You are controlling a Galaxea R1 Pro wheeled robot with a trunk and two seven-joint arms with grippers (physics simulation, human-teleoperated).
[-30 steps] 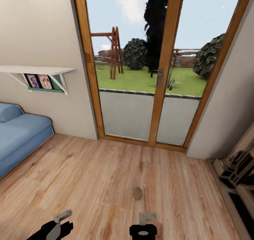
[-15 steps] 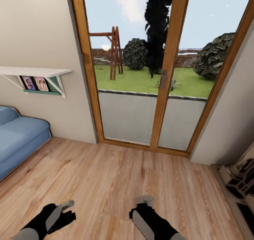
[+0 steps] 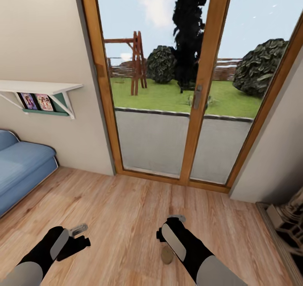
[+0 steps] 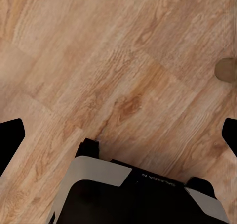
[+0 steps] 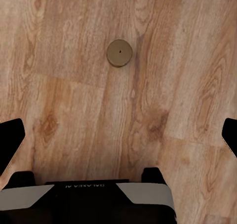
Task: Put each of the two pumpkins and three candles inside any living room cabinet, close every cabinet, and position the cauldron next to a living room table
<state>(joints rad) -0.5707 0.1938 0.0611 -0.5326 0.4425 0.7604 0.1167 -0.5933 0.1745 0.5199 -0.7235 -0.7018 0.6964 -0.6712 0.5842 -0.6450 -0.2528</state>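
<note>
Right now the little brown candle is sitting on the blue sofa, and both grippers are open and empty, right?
Not quite. The candle is lying on the wood floor, not on the blue sofa; the right wrist view shows it on the planks ahead of the right gripper. Both grippers, the left gripper too, are open and empty.
</note>
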